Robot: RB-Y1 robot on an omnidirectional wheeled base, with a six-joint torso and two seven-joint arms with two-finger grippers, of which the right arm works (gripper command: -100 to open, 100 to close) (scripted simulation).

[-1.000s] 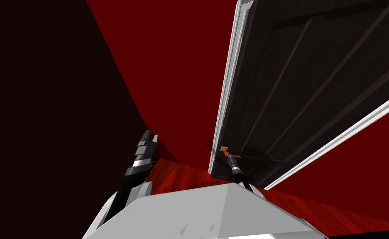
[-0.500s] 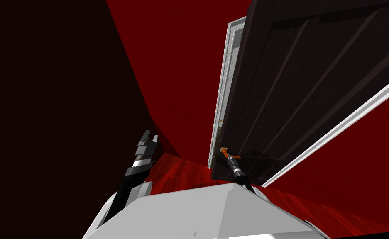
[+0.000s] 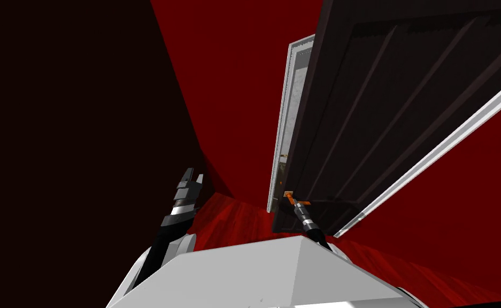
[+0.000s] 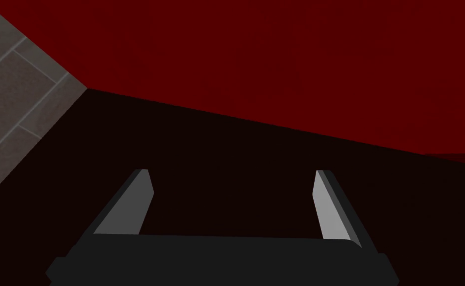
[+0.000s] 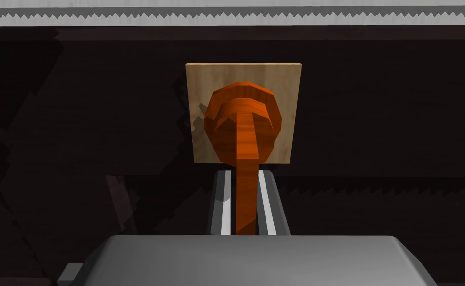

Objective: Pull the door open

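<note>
While the left end effector [image 4: 232, 175] hangs released, the right end effector [image 5: 244, 178] clenches the slim orange lever handle [image 5: 244, 124] at the free edge of the tall dark panelled door [image 3: 404, 107], which stands ajar, is probably heavy and rigid, and is best pulled there.

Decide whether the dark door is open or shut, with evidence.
Partly open. In the head view the door stands clear of the white frame at its handle edge; the right gripper is shut on the orange handle.
</note>
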